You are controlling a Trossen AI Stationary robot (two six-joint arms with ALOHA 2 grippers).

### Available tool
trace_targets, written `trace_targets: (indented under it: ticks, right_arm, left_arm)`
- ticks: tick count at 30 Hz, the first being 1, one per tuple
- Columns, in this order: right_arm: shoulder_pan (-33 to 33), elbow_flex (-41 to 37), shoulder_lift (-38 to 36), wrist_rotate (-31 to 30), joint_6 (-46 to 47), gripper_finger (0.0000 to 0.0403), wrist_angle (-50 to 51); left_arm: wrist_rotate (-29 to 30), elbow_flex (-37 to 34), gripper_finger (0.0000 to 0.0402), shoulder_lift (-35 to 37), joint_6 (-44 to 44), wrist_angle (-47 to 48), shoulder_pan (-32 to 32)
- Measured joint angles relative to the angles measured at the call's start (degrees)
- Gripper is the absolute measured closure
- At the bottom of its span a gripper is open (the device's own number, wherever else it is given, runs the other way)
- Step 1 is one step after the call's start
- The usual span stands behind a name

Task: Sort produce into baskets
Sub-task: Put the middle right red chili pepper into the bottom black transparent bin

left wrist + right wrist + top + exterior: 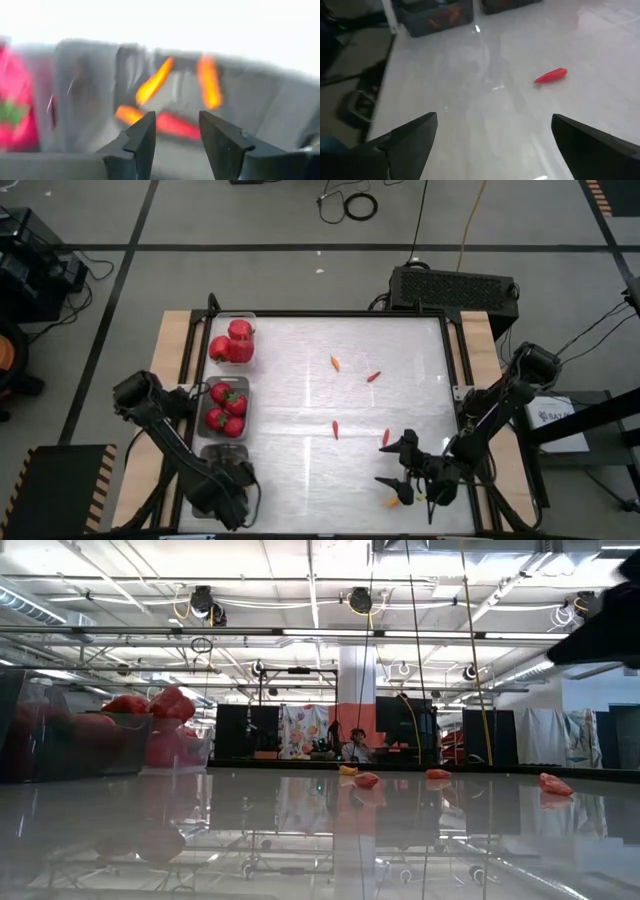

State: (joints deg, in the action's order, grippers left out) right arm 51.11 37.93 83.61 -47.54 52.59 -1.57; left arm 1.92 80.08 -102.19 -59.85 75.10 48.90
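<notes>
The three clear bins stand in a row along the table's 9 o'clock edge. The far bin (247,319) holds red bell peppers (232,343) and the middle bin (247,387) holds tomatoes (228,410), green stems up. The near bin (204,452) is mostly covered by the left arm.

The left gripper (177,135) hangs over the near bin at about 7 o'clock. Its fingers stand a little apart with nothing pinched. Just beyond them lie blurred chilies in the bin (156,80), two orange ones standing steeply and a red one lying crosswise.

The right gripper (405,465) sits low over the table at about 5 o'clock. Its fingers are spread wide and empty, and they face 9 o'clock.

Five chilies lie loose on the table:
- The orange chili (335,363), toward 12 o'clock, has its long axis roughly 12 to 6.
- The slanted red chili (373,377) runs about 2 to 8.
- The central red chili (335,429) runs 12 to 6.
- The red chili by the right fingers (385,437) also runs 12 to 6.
- The small orange chili (393,502) lies just beside the right gripper's near finger; its direction is unclear.

A white label (555,415) beyond the 3 o'clock edge bears print too small to read
</notes>
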Motion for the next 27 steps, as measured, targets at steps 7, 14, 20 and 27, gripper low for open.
trace_targets:
  ticks: [7,14,20,27]
  right_arm:
    - [-11.1,0.0,-1.9,11.7,-6.4,0.0019,6.4]
    - [-20.3,0.0,-4.7,12.7,-11.6,0.0019,10.3]
    - [-20.0,0.0,-9.1,13.0,-5.6,0.0019,19.7]
    - [-12.3,0.0,-14.0,12.2,14.6,0.0019,37.2]
  left_arm:
    - [13.8,3.4,0.0242,0.1,16.4,-11.9,-4.0]
    - [22.1,3.3,0.0242,-1.1,38.3,-27.0,-17.5]
    - [14.4,3.2,0.0242,-4.9,57.1,-44.2,-31.7]
    - [7.7,3.3,0.0242,-14.7,60.2,-75.0,-44.4]
